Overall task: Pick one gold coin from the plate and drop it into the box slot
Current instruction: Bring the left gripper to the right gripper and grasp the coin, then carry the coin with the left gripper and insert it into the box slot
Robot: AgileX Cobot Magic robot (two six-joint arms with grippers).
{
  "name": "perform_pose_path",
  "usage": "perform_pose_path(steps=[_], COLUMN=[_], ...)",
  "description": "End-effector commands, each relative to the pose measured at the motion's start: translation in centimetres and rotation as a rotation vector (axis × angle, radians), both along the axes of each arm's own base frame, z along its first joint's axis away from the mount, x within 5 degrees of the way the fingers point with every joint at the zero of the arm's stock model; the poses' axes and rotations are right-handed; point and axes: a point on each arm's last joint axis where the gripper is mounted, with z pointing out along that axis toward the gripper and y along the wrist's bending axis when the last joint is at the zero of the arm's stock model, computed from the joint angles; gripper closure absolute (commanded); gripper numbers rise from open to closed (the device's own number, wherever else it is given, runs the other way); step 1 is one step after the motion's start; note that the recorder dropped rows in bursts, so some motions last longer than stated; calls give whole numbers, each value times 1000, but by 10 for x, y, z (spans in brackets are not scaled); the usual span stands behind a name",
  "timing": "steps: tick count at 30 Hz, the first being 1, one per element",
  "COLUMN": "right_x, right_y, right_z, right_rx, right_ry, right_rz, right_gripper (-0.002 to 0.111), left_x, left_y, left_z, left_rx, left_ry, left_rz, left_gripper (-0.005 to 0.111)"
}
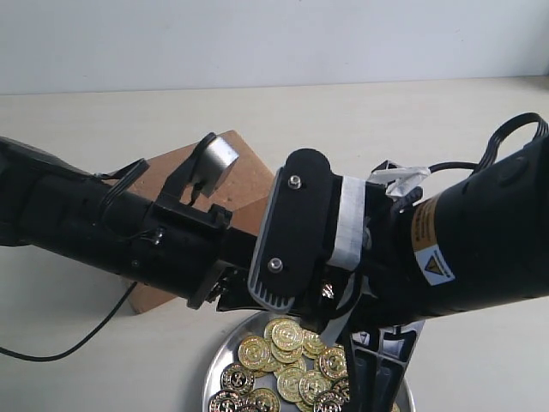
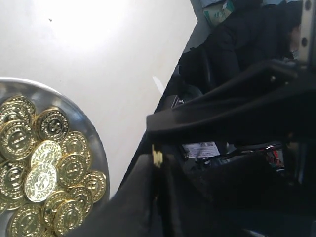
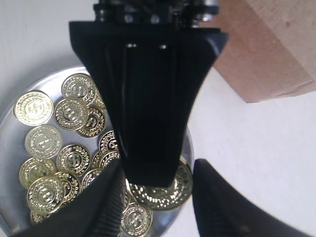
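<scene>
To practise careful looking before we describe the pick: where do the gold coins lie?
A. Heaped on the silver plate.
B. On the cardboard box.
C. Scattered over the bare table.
A: the gold coins overlap in a heap inside the rim of the silver plate, beside the cardboard box.

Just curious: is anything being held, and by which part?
A gold coin, by both tools: a gold glint shows at the left tool tip; the right tool holds the coin too.
</scene>
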Motion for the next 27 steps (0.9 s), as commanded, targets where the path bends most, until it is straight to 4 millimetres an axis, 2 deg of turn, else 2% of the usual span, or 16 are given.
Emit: perform_pose_path(steps=[1, 3, 4, 11, 16, 20, 22, 23, 25, 26, 27], right_x=[3, 3, 3, 1, -2, -6, -9, -11, -13, -14, -15], right_y=[2, 2, 2, -1, -5, -12, -16, -19, -21, -23, -24], right_z=[4, 3, 3, 1, 0, 8, 13, 16, 19, 22, 24], right_rx=[27, 31, 31, -7, -38, -1, 0, 2, 13, 17, 26], right_ry=[-25, -18, -18, 10, 52, 76, 75, 73, 66, 62, 56], right_rz=[-1, -18, -18, -23, -62, -164, -169, -170, -170, -171, -170], right_gripper=[68, 46, 40, 38, 38, 51, 68, 83, 95, 107, 108], left_x=[-4, -4, -4, -1, 19, 31, 33, 33, 33, 34, 38], left_y=[-1, -1, -1, 0, 11, 24, 29, 33, 36, 39, 43], left_z=[3, 3, 3, 2, 16, 36, 51, 62, 73, 85, 92], left_rx=[-23, -22, -22, 7, 107, 187, 216, 241, 273, 312, 363], left_ry=[-11, -12, -12, -51, -140, -193, -225, -255, -288, -343, -405], left_rz=[-48, -49, -49, -78, -97, -83, -68, -64, -55, -39, -11], left_gripper=[107, 107, 107, 107, 107, 107, 107, 107, 107, 107, 107])
